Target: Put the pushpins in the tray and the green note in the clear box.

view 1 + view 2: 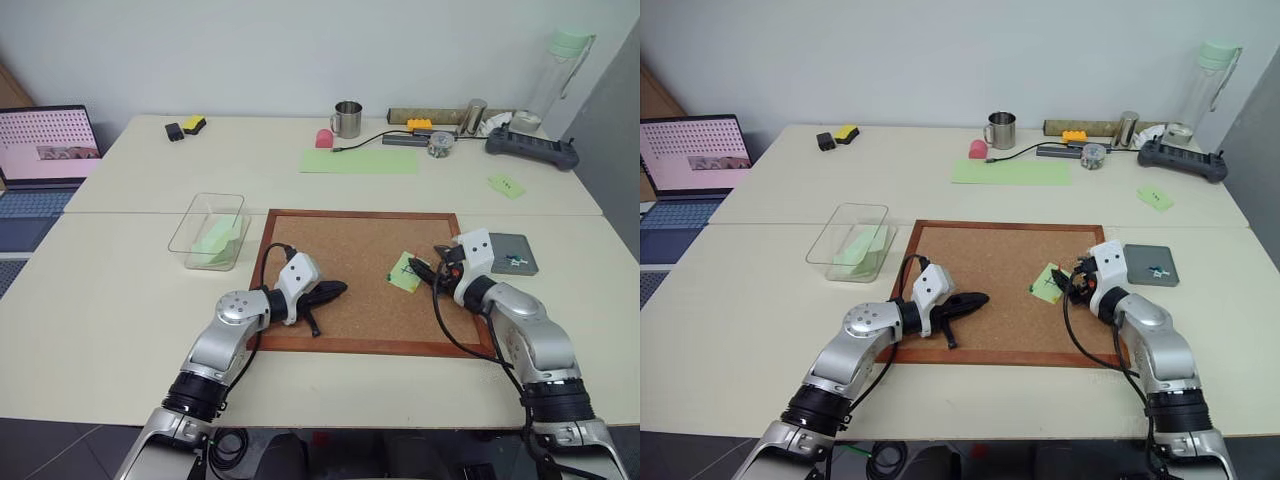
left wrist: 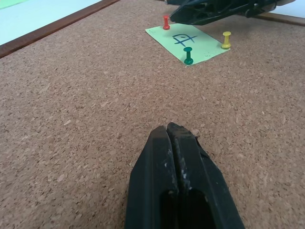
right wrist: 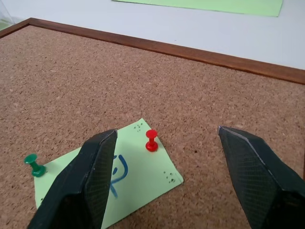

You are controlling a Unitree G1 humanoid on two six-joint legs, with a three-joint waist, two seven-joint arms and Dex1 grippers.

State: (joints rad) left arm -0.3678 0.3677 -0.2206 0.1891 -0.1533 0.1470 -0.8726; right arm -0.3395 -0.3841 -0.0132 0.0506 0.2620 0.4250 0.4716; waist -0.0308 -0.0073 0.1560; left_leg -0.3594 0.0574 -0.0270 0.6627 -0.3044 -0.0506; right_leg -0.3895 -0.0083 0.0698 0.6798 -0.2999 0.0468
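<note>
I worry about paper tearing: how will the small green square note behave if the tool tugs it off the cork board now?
The light-green square paper note looks thin and floppy, so it would likely bend rather than lift flat. The red pushpin and green pushpin stand in it, and a yellow pushpin at its edge, so pulling now probably tears it.

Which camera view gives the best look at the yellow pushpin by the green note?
The left wrist view: the yellow pushpin stands clear at the corner of the green note, next to the green pushpin and red pushpin. In the head views it is too small to make out.
</note>
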